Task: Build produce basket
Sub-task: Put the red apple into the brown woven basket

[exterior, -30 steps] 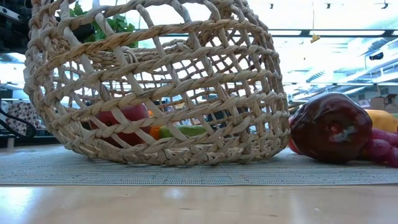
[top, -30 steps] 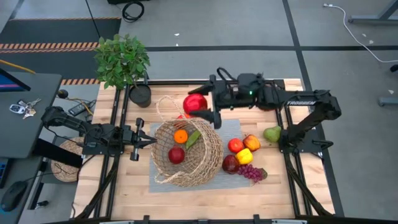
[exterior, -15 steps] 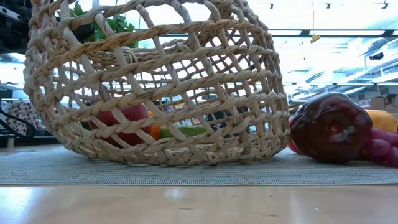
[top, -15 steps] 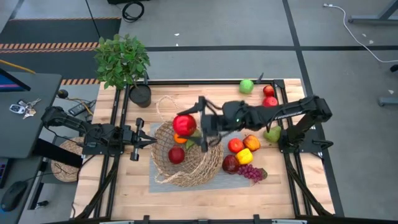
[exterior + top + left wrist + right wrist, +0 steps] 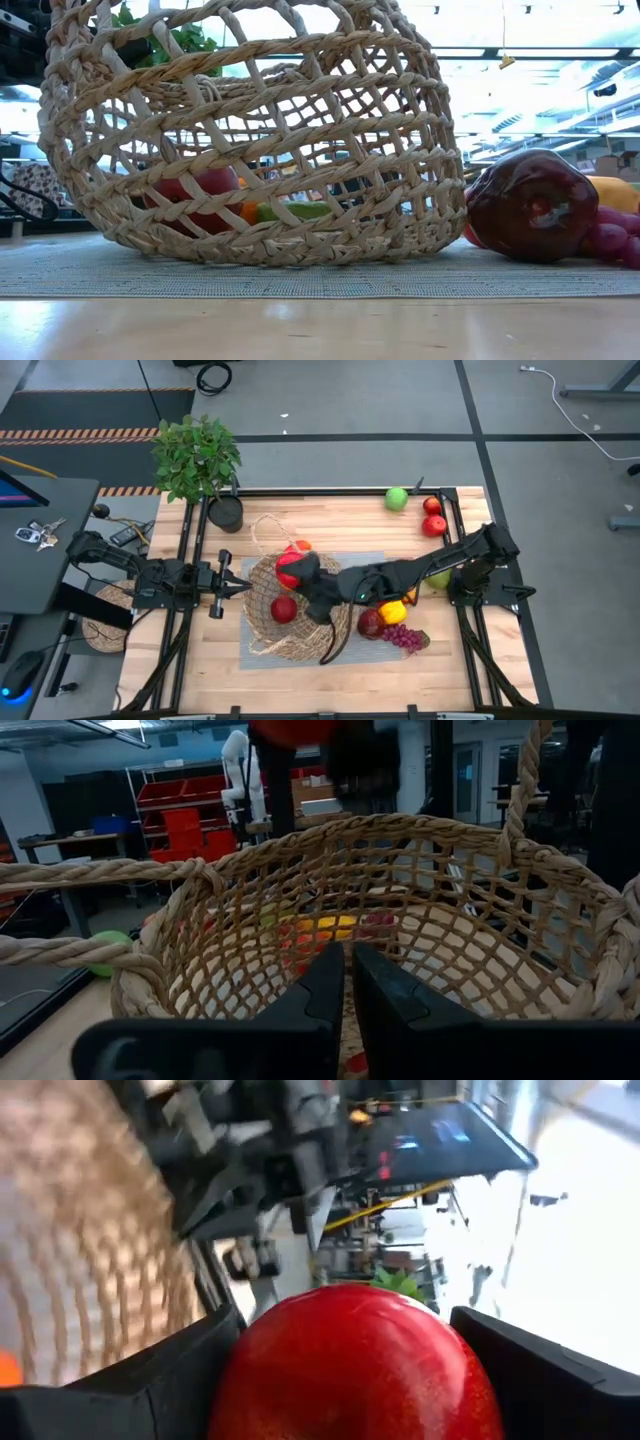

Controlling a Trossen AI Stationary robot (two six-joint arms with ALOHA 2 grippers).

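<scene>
The tan wicker basket (image 5: 300, 610) lies tilted on the grey mat (image 5: 372, 560), its mouth toward my left gripper (image 5: 240, 587). That gripper is shut, level at the basket's left rim. A red apple (image 5: 283, 610) lies inside, and the low view shows an orange (image 5: 250, 212) and a green piece (image 5: 295, 211) in there too. My right gripper (image 5: 297, 570) reaches in from the right above the basket, shut on another red apple (image 5: 289, 566). To the basket's right lie a dark red apple (image 5: 370, 623), a yellow piece (image 5: 392, 610), grapes (image 5: 405, 638) and a pear (image 5: 437, 575). My left gripper's shut fingers (image 5: 345, 985) point into the basket's mouth; I cannot tell whether they touch its rim. My right gripper pinches the red apple's two opposite sides (image 5: 245, 1355) between its two fingers (image 5: 185, 1380). It comes in about level from the table's right. The apple is lifted clear, above the basket.
A green apple (image 5: 397, 498) and two red apples (image 5: 432, 516) lie at the far right of the table. A potted plant (image 5: 197, 458) stands at the far left corner. A flat woven disc (image 5: 105, 615) lies off the left edge, and bare wood shows along the near edge.
My right gripper has carried the red apple from the table's far side down and toward the near left, to a place above the basket, and its wrist has rolled about a quarter turn. It stays shut on the apple. The fruits at the far right are uncovered.
</scene>
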